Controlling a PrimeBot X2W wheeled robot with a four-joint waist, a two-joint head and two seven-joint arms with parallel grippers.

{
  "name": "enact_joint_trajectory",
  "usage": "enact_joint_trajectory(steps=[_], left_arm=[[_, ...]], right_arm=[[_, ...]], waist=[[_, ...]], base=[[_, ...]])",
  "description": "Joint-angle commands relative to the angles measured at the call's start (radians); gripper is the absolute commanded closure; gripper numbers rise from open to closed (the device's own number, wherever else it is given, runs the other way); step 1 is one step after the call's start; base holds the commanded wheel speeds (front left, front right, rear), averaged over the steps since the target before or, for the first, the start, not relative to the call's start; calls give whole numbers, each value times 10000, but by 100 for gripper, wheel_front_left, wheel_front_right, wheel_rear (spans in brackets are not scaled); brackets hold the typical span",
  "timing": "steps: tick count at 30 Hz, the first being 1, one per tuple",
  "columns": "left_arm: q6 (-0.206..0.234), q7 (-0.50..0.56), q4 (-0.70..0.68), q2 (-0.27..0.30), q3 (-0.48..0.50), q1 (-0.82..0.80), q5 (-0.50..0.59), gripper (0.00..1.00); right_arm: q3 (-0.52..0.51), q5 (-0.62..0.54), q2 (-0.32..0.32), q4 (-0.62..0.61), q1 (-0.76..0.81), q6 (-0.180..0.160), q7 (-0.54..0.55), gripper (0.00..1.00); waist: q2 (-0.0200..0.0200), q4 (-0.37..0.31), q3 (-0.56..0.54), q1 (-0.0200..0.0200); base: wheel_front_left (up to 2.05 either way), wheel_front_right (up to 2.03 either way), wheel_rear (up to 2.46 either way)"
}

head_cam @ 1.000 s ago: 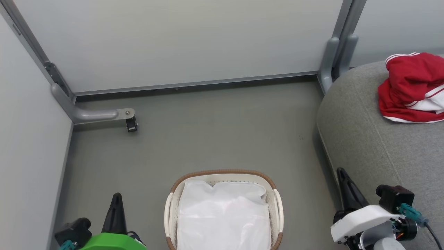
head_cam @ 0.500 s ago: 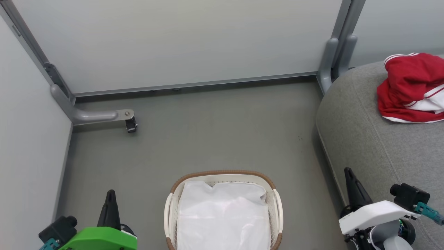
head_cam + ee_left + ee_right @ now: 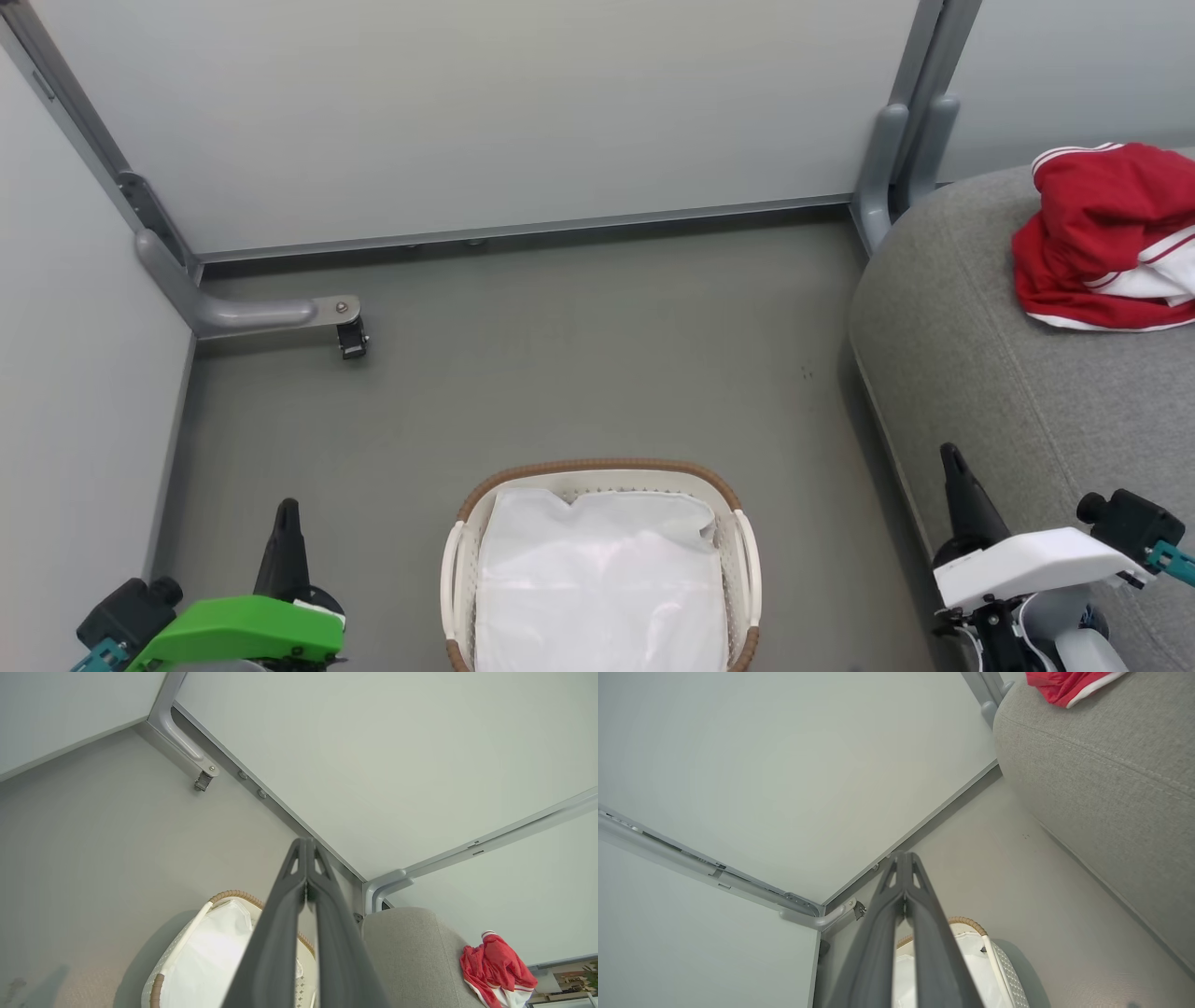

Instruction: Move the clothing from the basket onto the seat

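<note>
A red garment with white stripe trim, the clothing (image 3: 1097, 233), lies bunched on the grey seat (image 3: 990, 392) at the right. It also appears as clothing (image 3: 495, 963) and clothing (image 3: 1064, 683) on the seat (image 3: 406, 952), (image 3: 1101, 765). The white basket (image 3: 597, 466) with a brown rim stands on the floor at bottom centre, a plain white sheet (image 3: 597, 588) covering its inside. My left gripper (image 3: 286, 511) is shut and empty, left of the basket (image 3: 233, 893). My right gripper (image 3: 952, 459) is shut and empty, over the seat's left edge.
Pale partition walls (image 3: 467, 112) enclose the grey floor (image 3: 560, 355) at the back and left. A grey bracket with a small black caster (image 3: 353, 334) juts from the left corner. A grey post (image 3: 887, 168) stands beside the seat's far corner.
Both grippers have drawn apart: the left slid to the left, the right moved to the right toward the seat. Basket, sheet and clothing have not moved.
</note>
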Motion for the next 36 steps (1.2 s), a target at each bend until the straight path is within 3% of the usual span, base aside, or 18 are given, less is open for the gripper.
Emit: enact_joint_trajectory(steps=[1,36], left_arm=[[-59,58,-122,39,73,-318,-278,100],[-301,1042,-218,50,643,-702,-3654,100]], right_arm=[[-68,340,-97,-144,-192,-5,70,100],[-558,4163,-120,-196,-320,-8,1044,100]], waist=[[0,-2,-2,0],[0,-55,-72,0]], base=[[0,0,0],[0,0,0]])
